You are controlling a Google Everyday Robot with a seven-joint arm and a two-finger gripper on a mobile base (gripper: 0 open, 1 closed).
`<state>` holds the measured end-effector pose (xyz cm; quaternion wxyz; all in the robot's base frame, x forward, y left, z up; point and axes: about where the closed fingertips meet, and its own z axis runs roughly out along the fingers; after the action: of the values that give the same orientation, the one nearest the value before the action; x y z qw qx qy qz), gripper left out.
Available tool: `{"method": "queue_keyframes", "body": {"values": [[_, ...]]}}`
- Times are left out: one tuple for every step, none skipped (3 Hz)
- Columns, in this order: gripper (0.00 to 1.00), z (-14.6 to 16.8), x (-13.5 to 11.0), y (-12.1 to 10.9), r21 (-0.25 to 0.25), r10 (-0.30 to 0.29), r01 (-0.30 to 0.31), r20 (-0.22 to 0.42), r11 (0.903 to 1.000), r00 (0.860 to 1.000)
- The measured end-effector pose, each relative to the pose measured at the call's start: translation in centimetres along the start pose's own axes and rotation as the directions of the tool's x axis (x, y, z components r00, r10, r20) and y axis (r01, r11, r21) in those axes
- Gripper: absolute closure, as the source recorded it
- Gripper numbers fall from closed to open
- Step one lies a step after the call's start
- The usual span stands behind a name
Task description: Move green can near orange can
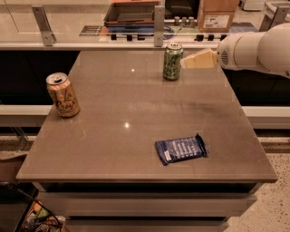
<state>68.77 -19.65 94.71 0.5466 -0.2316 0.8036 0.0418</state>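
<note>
The green can point(172, 61) stands upright at the far side of the grey table point(136, 113), right of centre. The orange can point(63, 94) stands upright near the table's left edge. My gripper point(186, 62), with tan fingers, reaches in from the right on a white arm point(258, 47). Its tip is right beside the green can's right side, at about the can's height. I cannot tell whether it touches the can.
A dark blue snack packet point(181, 149) lies flat near the table's front right. A counter with a glass rail and metal posts point(158, 20) runs behind the table, with a cardboard box point(218, 13) on it.
</note>
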Motion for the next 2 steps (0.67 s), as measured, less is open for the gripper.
{"method": "queue_keyframes", "body": {"values": [[0.0, 1.4, 0.1, 0.4, -0.022, 0.035, -0.034, 0.059, 0.9992, 0.998], [0.0, 3.6, 0.2, 1.3, -0.078, 0.096, -0.086, 0.143, 0.9932, 0.985]]}}
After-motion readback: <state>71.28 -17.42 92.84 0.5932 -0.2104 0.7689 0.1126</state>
